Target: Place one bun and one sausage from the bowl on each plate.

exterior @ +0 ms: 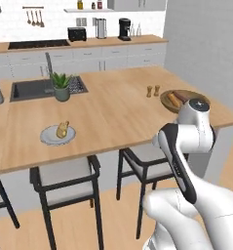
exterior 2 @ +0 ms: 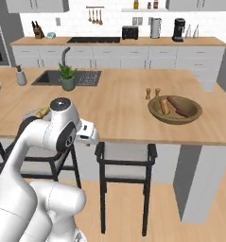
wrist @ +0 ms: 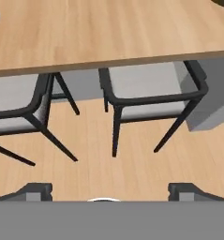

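the gripper (wrist: pixel 108 199) hangs wide open and empty over the floor, just off the counter (exterior 2: pixel 119 101) edge, above a stool (wrist: pixel 151 91). the bowl (exterior 2: pixel 175 109) sits near the counter's right end holding a bun (exterior 2: pixel 165 106) and a sausage (exterior 2: pixel 179 106). the plate (exterior: pixel 57 134) with food lies well left, near the front edge.

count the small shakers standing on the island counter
2: a pair of small brown shakers, one and the other, side by side just behind the wooden bowl, toward its sink-side edge. Others may be hidden.
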Available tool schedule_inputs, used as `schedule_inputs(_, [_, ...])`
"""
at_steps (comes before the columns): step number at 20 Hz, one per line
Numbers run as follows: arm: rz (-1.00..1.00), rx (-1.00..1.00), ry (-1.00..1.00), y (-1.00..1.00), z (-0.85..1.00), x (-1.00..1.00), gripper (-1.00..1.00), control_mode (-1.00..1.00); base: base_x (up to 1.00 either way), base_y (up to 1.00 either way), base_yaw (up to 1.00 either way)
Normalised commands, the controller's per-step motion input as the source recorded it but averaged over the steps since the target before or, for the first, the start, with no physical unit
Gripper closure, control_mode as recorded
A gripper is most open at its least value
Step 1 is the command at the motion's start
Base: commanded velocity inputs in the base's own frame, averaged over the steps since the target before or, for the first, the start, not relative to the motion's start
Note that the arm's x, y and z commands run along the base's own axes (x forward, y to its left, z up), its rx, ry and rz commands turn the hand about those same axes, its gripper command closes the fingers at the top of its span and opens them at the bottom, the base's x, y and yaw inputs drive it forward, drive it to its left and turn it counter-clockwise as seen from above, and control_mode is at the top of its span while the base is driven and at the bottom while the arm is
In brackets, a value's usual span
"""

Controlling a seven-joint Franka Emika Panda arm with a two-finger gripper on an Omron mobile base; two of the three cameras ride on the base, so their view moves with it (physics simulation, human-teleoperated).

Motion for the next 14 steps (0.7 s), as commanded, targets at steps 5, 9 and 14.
schedule_inputs(5, [0.0, 0.0, 0.0, 0.0, 0.0, 0.0, -1.0, 1.0, 0.39, -1.0, -0.03])
schedule_inputs(9, [0.0, 0.0, 0.0, 0.0, 0.0, 0.0, -1.0, 1.0, 0.59, -1.0, 0.0])
schedule_inputs(14, [0.0, 0.0, 0.0, 0.0, 0.0, 0.0, -1.0, 1.0, 0.7, -0.85, 0.07])
